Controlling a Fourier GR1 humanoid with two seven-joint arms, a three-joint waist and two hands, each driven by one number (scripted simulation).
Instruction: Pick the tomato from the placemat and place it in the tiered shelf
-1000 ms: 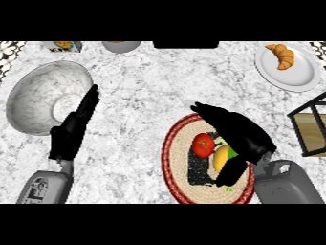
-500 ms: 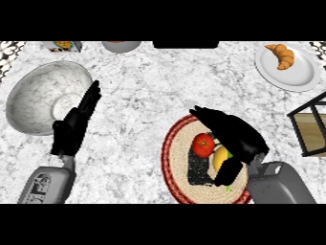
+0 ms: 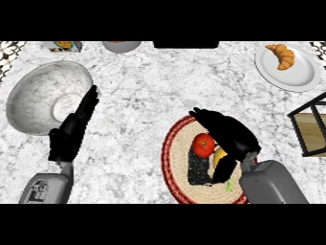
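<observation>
Your robot's right hand hangs over the round placemat, and its fingers and thumb stand apart, not closed on anything. You see the tomato just at the left side of the palm, in the gap between the long fingers above it and the thumb below it; it lies on the placemat, and you cannot tell if the hand is touching it. The fingers reach up and to the left past the tomato in a light arch, while the thumb points down and to the left, away from the grey forearm that comes in from the lower right. A small yellow thing shows just under the palm, beside the tomato, and a dark rectangular thing lies on the mat to the left of the thumb. The tomato is red, smooth and round; the placemat is of woven tan fibre with a red border. The tiered shelf, with a dark thin frame and a wooden board, stands to the right of this hand, well apart from the tomato. Your left hand rests far to the left, open, with straight fingers pointing up beside a marbled bowl. The counter is of grey-white marble.
</observation>
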